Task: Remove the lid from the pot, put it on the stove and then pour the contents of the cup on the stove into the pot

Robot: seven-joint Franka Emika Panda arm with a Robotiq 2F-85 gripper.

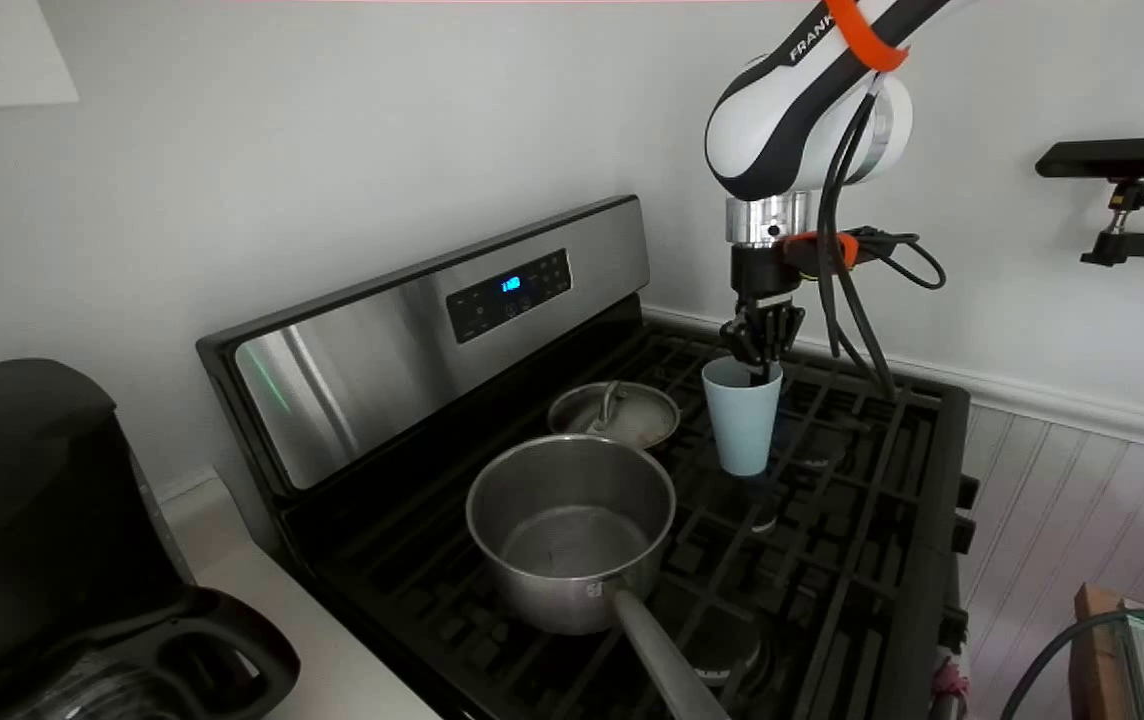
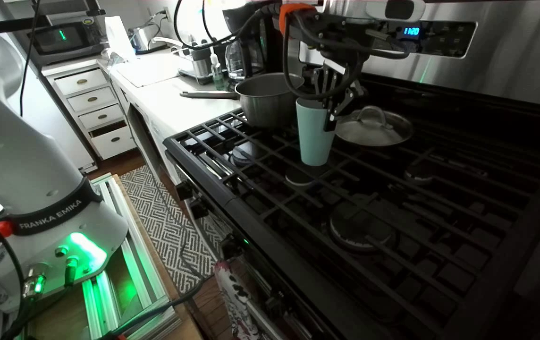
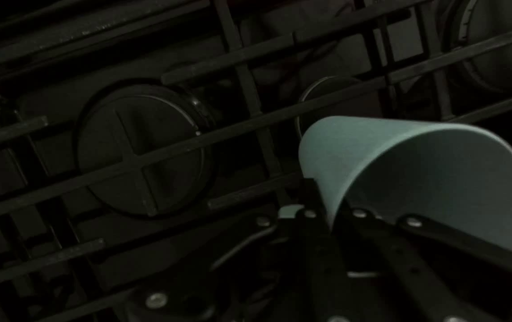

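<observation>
Our cup (image 1: 744, 430) is upright over the stove (image 1: 935, 540); we can't tell if its bottom touches the bars (image 2: 279, 204). From it, bare bars run to the stove's front edge (image 2: 223, 200), so we have room on that side. The gripper (image 3: 329, 210) is just above the cup and pinched on its rim, with 1 finger (image 2: 330, 123) outside and 1 inside. The pot (image 1: 572, 605) is near but apart, and the lid (image 2: 371, 136) lies near the back panel (image 1: 362, 390). In an exterior view we see the pot's floor (image 1: 572, 545); the wrist view shows us the cup's inside.
</observation>
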